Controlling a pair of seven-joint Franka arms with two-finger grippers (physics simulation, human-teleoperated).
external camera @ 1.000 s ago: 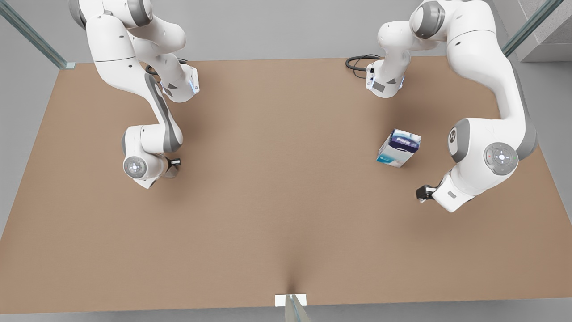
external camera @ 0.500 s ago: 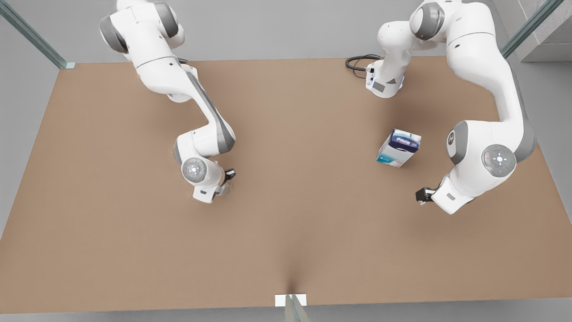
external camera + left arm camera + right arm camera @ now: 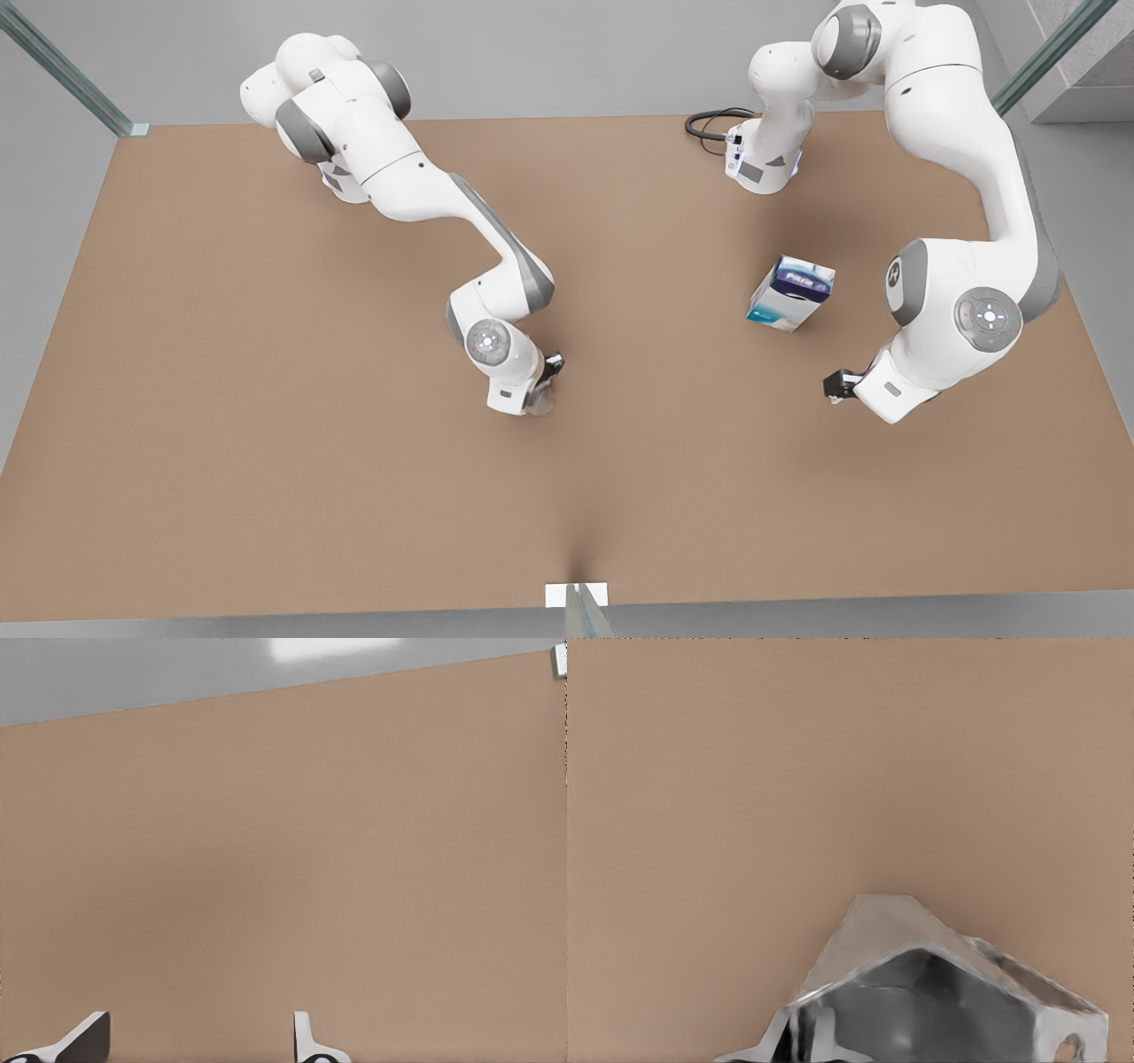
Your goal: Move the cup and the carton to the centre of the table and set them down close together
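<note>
Cup in transit near table centre; carton not yet grasped.
The right gripper [image 3: 542, 390] was seen well to the front view's left of the carton [image 3: 790, 292], its jaws clamped on the cup [image 3: 921, 992] above the middle of the table [image 3: 266, 443]; the cup's set-down is judged not yet done. The carton stood upright, off centre. The left gripper [image 3: 835, 385] was held near the carton, towards the table's near edge, jaws apart and empty. Remaining: cup release, carton pick-up, placement beside the cup.
</note>
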